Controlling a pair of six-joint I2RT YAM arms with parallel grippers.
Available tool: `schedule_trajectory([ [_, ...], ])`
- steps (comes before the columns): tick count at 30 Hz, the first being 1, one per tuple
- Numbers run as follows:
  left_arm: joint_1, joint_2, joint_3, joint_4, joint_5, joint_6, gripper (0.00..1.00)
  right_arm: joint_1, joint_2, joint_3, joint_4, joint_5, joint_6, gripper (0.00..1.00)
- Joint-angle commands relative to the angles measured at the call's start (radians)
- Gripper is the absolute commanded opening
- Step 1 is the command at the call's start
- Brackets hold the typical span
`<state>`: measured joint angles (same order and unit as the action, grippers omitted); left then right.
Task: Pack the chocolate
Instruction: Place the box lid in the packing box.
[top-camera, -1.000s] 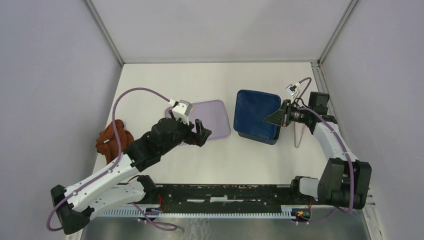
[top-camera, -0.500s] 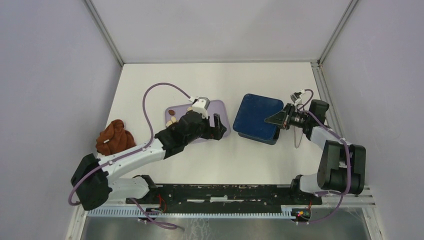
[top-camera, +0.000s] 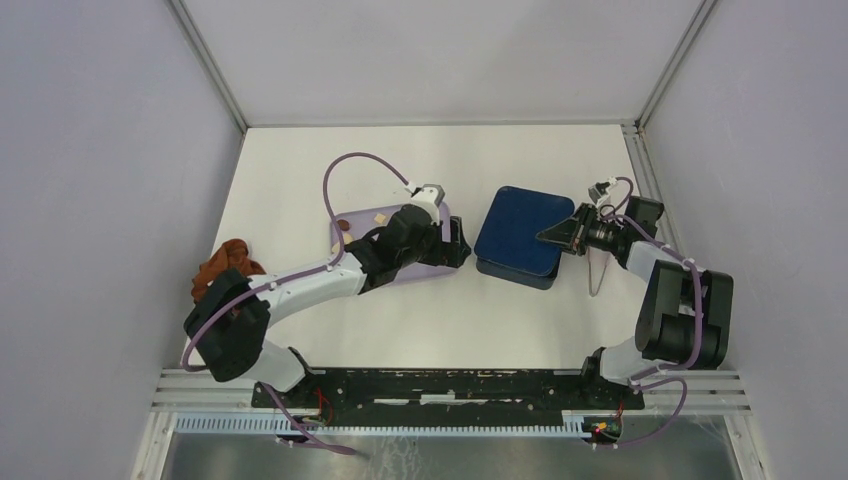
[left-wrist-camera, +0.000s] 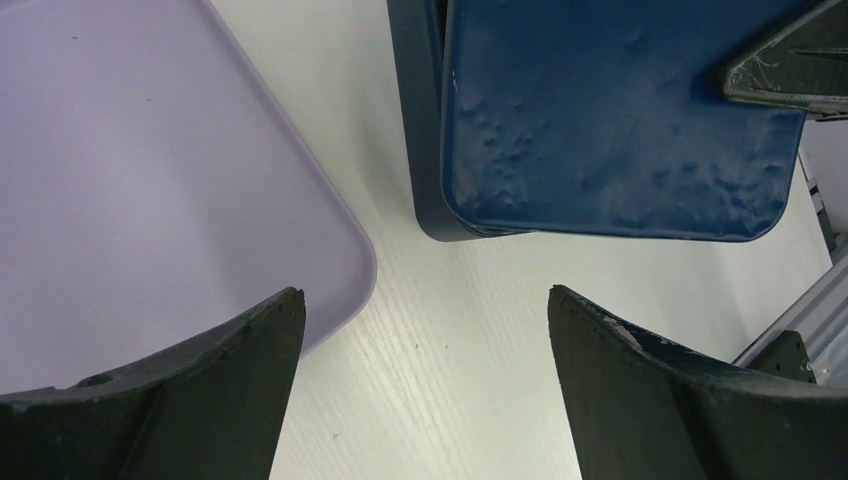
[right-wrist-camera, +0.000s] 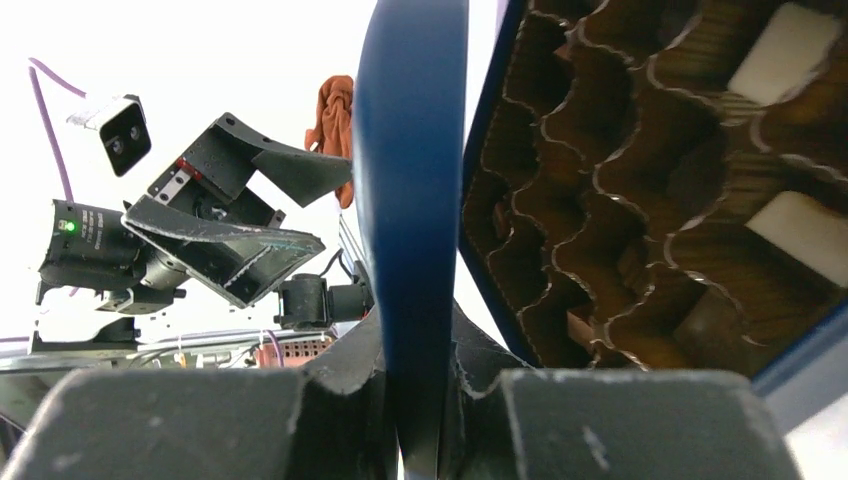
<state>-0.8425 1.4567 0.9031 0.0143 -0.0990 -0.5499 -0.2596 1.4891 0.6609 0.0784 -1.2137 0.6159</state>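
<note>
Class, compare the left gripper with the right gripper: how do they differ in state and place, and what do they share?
The left gripper is open and holds nothing; the right gripper is shut on the edge of the lid. The left gripper hangs above the corner of the tray and the table; the right gripper holds the lid lifted off the box. Both are black, two-fingered and point toward the lid.

Far L: cloth; centre: chocolate on tray; box just R of tray.
</note>
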Motion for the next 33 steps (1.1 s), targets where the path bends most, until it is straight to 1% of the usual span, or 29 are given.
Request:
schedule_trajectory([
  [1, 0.005, 0.04, 0.053, 0.08, 0.05, -0.01, 0.95, -0.026, 0.044, 0.07, -0.09, -0.018, -0.094, 0.04],
  [4, 0.004, 0.078, 0.076, 0.084, 0.066, -0.007, 0.94, -0.027, 0.059, 0.077, -0.12, -0.023, -0.111, 0.05],
  [10, 0.015, 0.174, 0.142, 0.075, 0.094, 0.005, 0.91, -0.033, 0.06, 0.08, -0.125, -0.049, -0.112, 0.05],
  [13, 0.021, 0.21, 0.172, 0.075, 0.132, 0.005, 0.89, -0.033, 0.052, 0.077, -0.127, -0.038, -0.115, 0.05],
  [18, 0.027, 0.278, 0.234, 0.057, 0.16, 0.005, 0.85, -0.055, 0.084, 0.097, -0.119, -0.034, -0.108, 0.06],
  [25, 0.031, 0.402, 0.344, 0.005, 0.202, 0.023, 0.83, -0.063, 0.116, 0.099, -0.12, -0.024, -0.129, 0.13],
  [29, 0.032, 0.462, 0.403, -0.031, 0.227, 0.032, 0.82, -0.065, 0.138, 0.125, -0.199, -0.022, -0.201, 0.16],
  [30, 0.032, 0.476, 0.415, -0.042, 0.231, 0.035, 0.82, -0.068, 0.144, 0.133, -0.214, -0.024, -0.218, 0.2],
  [33, 0.035, 0.511, 0.448, -0.052, 0.248, 0.038, 0.81, -0.082, 0.157, 0.155, -0.256, -0.026, -0.266, 0.23],
])
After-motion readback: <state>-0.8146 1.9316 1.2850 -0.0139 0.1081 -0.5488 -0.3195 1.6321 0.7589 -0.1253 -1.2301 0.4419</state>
